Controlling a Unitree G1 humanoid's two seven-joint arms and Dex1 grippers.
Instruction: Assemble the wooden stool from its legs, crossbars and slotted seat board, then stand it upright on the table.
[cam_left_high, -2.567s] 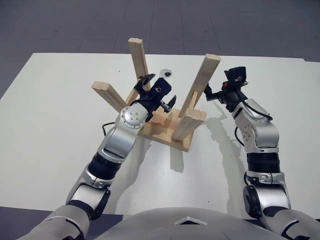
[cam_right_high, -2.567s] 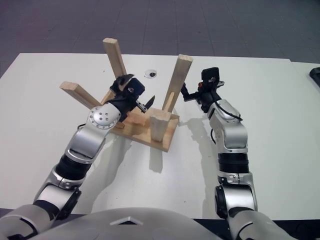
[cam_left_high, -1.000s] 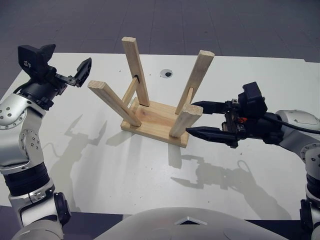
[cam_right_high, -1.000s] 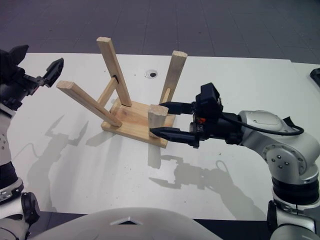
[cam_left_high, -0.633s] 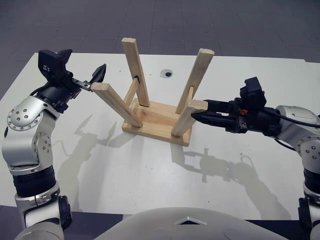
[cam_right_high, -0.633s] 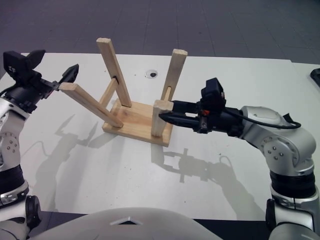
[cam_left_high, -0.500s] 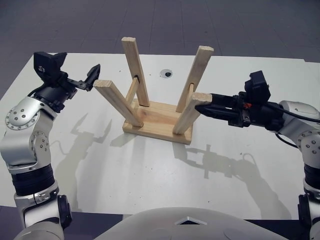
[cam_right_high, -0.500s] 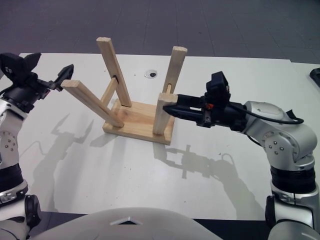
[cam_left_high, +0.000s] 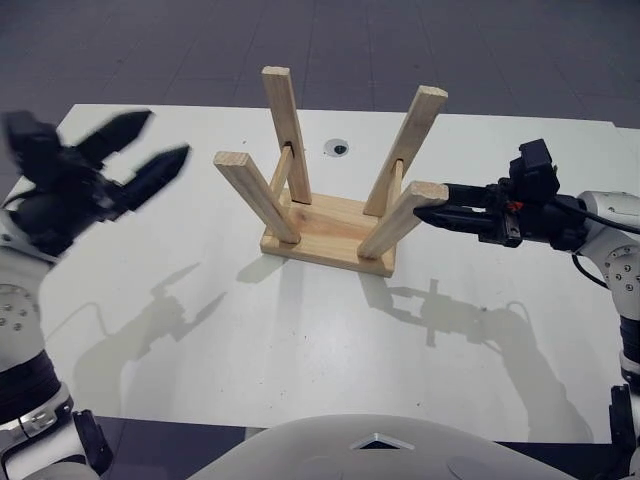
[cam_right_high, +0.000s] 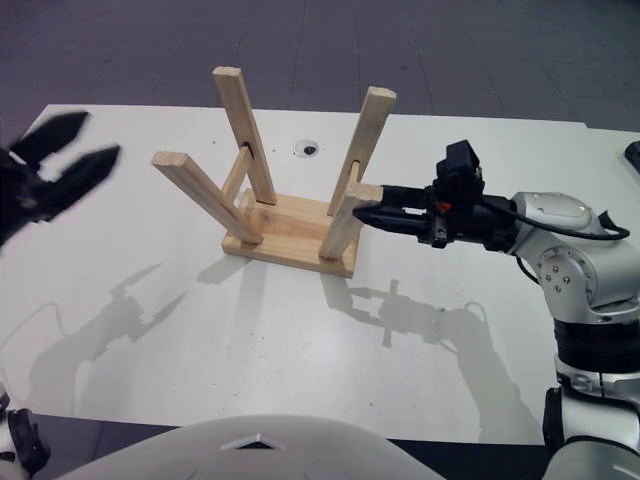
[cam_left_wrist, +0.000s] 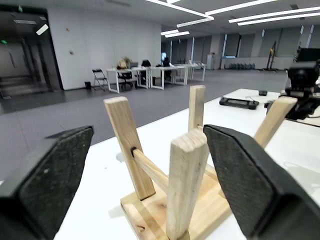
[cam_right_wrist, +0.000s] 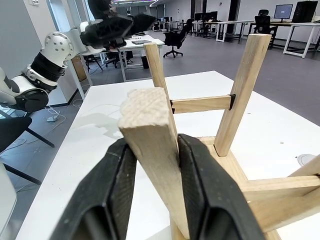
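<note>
The stool (cam_left_high: 330, 222) is in the middle of the desk (cam_left_high: 250, 340), upside down: its seat board (cam_right_high: 290, 238) lies flat on the surface and the four legs point up and spread outward. A crossbar (cam_right_wrist: 200, 104) is seated between two of the legs, so the joining seems finished. What remains, I think, is to turn the stool over onto its feet.

The right end effector (cam_left_high: 430, 200) comes in from 3 o'clock and is clenched on the top end of the 4 o'clock leg (cam_left_high: 395, 222), with one finger (cam_right_wrist: 117, 185) pressed on each side face. A hold so high on the leg probably gives good leverage for tipping the stool, though the leg could slide between the pads if the stool swings.

The left end effector (cam_left_high: 168, 133) hovers at 9 o'clock, well apart from the stool, its fingers (cam_left_wrist: 55, 175) spread wide and holding nothing. It faces the 8 o'clock leg (cam_left_high: 258, 195), most likely so that it can take that leg and share the weight during the turn.
</note>
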